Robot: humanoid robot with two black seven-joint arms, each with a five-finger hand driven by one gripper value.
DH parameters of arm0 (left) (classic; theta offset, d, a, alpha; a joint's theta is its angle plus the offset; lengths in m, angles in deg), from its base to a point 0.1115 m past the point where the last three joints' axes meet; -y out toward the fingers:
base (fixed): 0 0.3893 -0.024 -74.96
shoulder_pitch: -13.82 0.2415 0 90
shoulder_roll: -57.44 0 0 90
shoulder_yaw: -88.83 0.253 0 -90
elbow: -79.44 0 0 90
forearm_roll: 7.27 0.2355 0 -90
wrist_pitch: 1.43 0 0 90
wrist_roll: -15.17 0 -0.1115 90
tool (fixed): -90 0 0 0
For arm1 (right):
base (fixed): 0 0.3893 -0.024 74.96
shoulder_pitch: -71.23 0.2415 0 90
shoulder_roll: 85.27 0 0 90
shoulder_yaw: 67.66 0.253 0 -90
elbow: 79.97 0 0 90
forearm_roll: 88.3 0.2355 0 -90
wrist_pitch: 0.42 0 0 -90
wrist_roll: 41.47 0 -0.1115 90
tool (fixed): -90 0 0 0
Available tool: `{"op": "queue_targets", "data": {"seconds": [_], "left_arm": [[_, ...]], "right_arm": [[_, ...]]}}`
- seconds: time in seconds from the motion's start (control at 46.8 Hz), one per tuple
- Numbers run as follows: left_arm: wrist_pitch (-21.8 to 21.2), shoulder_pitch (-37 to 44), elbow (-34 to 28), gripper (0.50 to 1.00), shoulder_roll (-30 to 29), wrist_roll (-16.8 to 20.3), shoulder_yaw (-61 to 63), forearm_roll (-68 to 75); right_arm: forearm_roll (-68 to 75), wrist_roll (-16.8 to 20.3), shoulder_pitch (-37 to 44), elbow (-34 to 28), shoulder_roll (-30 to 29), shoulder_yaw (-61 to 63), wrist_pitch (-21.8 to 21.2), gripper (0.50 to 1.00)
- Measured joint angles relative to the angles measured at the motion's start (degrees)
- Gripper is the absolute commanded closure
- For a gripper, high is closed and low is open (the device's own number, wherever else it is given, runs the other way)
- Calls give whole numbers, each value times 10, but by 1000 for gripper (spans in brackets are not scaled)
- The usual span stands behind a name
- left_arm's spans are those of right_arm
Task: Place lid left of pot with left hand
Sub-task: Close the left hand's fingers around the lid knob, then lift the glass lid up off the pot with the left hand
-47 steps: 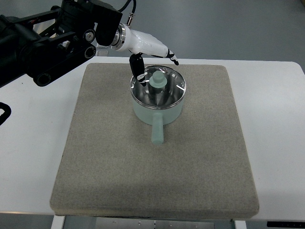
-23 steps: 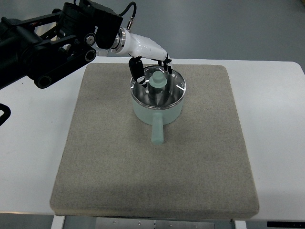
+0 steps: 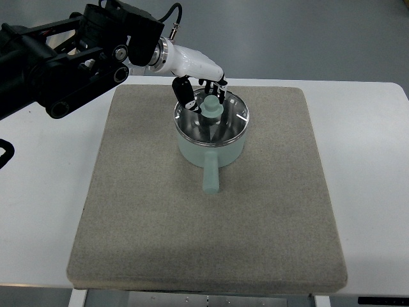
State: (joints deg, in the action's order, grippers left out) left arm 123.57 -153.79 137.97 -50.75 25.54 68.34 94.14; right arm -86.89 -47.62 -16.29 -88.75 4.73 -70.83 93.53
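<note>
A pale green pot (image 3: 213,151) stands on the far middle of a grey mat (image 3: 211,230), its handle (image 3: 211,177) pointing toward the near edge. A shiny lid (image 3: 227,123) with a green knob (image 3: 211,107) sits on the pot. My left hand (image 3: 203,101), white with black fingers, reaches in from the upper left and hovers at the knob. The thumb (image 3: 185,96) is on the knob's left and the curled fingers (image 3: 215,91) are at its far side. A small gap still shows by the thumb. The lid rests flat on the pot.
The mat lies on a white table (image 3: 364,179). The black left arm (image 3: 70,57) crosses the table's far left corner. Bare mat lies left of the pot (image 3: 140,147) and in front of it.
The left hand's fingers, spread over the pot's far rim a second ago, have curled down and drawn in around the knob. The pot and lid have not moved.
</note>
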Motion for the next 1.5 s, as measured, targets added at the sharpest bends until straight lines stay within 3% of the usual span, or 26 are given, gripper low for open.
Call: {"op": "queue_targets", "data": {"seconds": [0.384,0.534,1.495], "left_arm": [[0,1,0,919,0,0,0,0],[0,1,0,1000,0,0,0,0],[0,-29,-2,1000,-13,-1,-8,-3]], "right_arm": [[0,0,0,0,0,0,0,579],[0,0,0,0,0,0,0,579],[0,0,0,0,0,0,0,579]]}}
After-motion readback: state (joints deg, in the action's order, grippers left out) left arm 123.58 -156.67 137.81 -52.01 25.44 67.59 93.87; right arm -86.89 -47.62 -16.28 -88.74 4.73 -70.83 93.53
